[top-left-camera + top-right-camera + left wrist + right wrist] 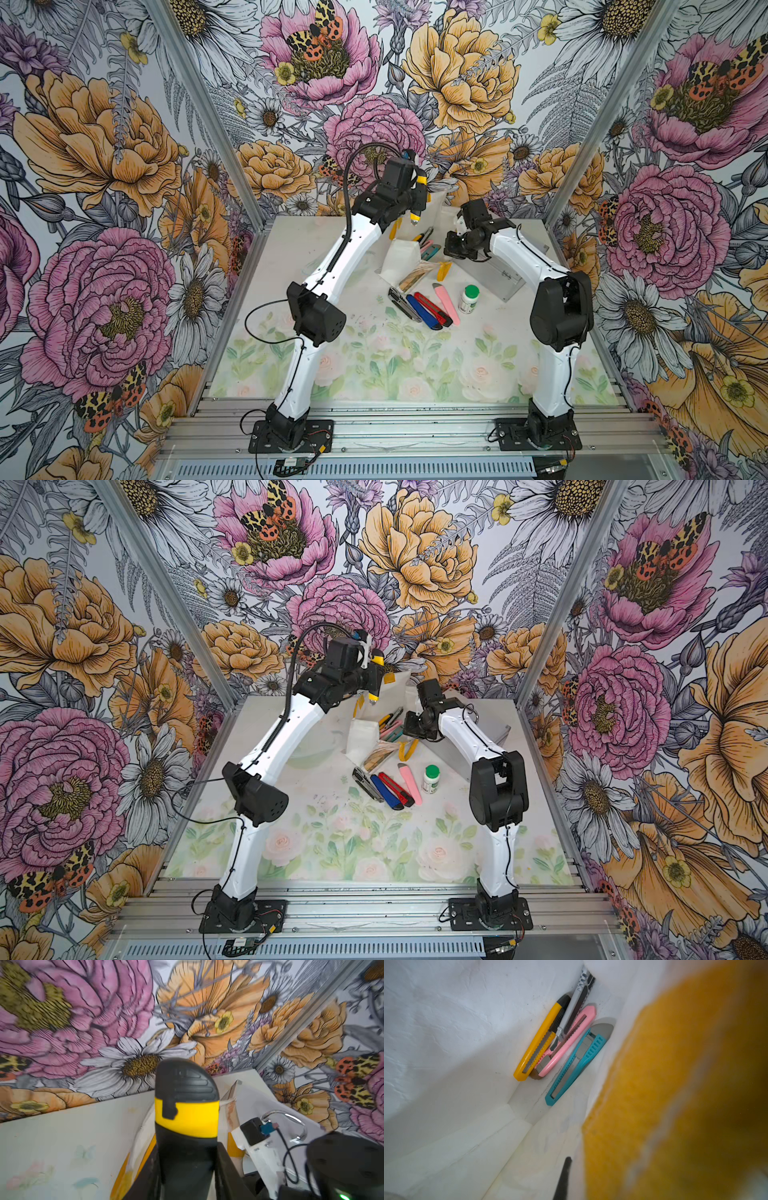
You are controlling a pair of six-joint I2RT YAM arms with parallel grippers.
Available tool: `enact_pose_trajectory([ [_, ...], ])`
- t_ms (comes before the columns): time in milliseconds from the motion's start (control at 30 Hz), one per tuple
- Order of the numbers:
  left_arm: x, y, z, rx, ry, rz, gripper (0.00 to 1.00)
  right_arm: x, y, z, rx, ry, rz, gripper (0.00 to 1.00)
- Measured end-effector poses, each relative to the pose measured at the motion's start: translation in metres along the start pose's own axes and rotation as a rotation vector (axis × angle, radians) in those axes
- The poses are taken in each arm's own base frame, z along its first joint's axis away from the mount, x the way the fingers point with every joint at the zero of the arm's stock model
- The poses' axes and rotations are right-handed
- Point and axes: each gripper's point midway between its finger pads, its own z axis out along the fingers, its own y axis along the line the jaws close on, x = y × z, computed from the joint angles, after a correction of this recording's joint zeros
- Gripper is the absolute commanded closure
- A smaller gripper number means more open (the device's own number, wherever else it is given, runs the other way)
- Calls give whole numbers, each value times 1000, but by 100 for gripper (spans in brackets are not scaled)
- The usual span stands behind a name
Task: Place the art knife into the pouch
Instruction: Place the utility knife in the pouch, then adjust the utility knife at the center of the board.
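Yellow-and-black art knife [186,1118] up in the air, folks, clamped between the jaws of the left claw [417,197]. It hangs blade end down, above the pouch [399,258], which sits toward the far edge of the counter [316,374], about midway across.

Over to the right claw [459,227]: shut tight at the pouch's rim. It looks to be pinching the rim so the mouth gapes, though the fingers themselves are hard to make out. Its wrist view stares straight into the white interior, where four knives lie against the bottom fold: a yellow one [538,1043], a grey one [577,1003], a pink one [566,1043] and a teal one [575,1064].

So, progress: pickup done, carry about done, mouth open. The lowering and the release are what's left for this knife. Beyond that, a row of loose knives [432,309] waits mid-counter, just on the near side of the pouch.
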Motion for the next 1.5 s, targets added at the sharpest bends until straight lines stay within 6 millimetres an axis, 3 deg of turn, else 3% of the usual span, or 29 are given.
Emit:
enact_pose_trajectory([
  [67, 32, 2, 28, 0, 80, 3, 55, 1, -1, 0, 0, 0, 0, 100],
  [133, 58, 4, 43, -6, 151, 11, 42, 1, 0, 0, -1, -2, -1, 100],
  [200, 65, 3, 45, -9, 172, 28, 36, 0, 0, 0, -2, -3, -1, 100],
  [267, 58, -3, 38, 1, 156, 51, 29, 1, 0, 0, -2, -3, 0, 100],
  [367, 38, -17, 15, 27, 109, 73, 16, 0, 0, 0, -2, -3, 4, 100],
  [467, 17, -27, -18, 50, 60, 106, 13, 1, 0, 0, -3, -3, 6, 100],
  [567, 11, -23, -59, 37, 50, 126, 11, 0, 0, 0, -2, -4, 6, 100],
  [667, 22, -7, -98, -1, 63, 129, 11, 0, 0, 0, -2, -3, 6, 100],
  [767, 57, 11, -122, -39, 125, 110, 10, 0, 0, 0, -2, -4, 6, 100],
  [833, 93, 24, -128, -67, 200, 82, 8, -1, -1, 0, -1, -5, 9, 100],
  [1033, 212, 57, -110, -182, 475, -51, 4, -8, -3, -2, -4, -7, 18, 100],
  [1067, 225, 60, -107, -201, 509, -70, 4, -9, -3, -2, -6, -6, 20, 100],
  [1500, 318, 57, -39, -327, 725, -219, 2, -28, 5, 3, -31, -12, 21, 100],
])
